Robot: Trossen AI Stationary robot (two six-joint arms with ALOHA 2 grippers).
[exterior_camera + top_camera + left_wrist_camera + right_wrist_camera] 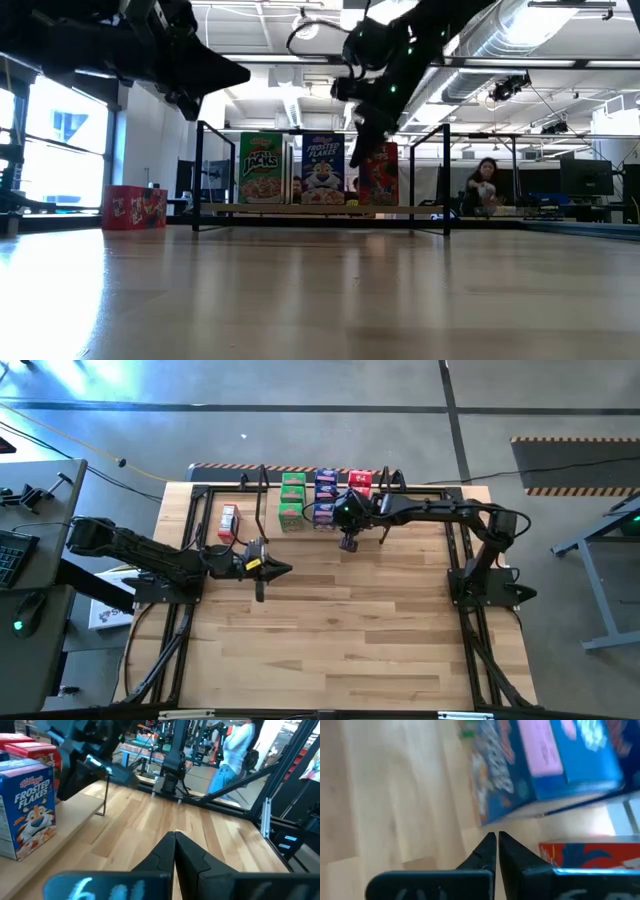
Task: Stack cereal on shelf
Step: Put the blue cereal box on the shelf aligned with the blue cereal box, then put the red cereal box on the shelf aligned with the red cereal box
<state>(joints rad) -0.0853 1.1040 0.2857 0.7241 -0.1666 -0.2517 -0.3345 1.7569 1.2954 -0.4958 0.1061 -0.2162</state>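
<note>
Green, blue and red cardboard cereal boxes (322, 500) are standing on the light-wood shelf (262, 520) at the table's far edge; 1 red box (229, 522) is lying outside the shelf's left end. Both the left gripper (283, 569) and the right gripper (348, 544) are showing closed, empty fingers. Light, crushable cardboard, probably: squeezing the broad faces gently looks best.

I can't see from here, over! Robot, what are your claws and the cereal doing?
Both claws shut, empty: left claw mid-table, right claw beside shelf. Cereal boxes on shelf; one red box outside it. Nothing in the way.
</note>
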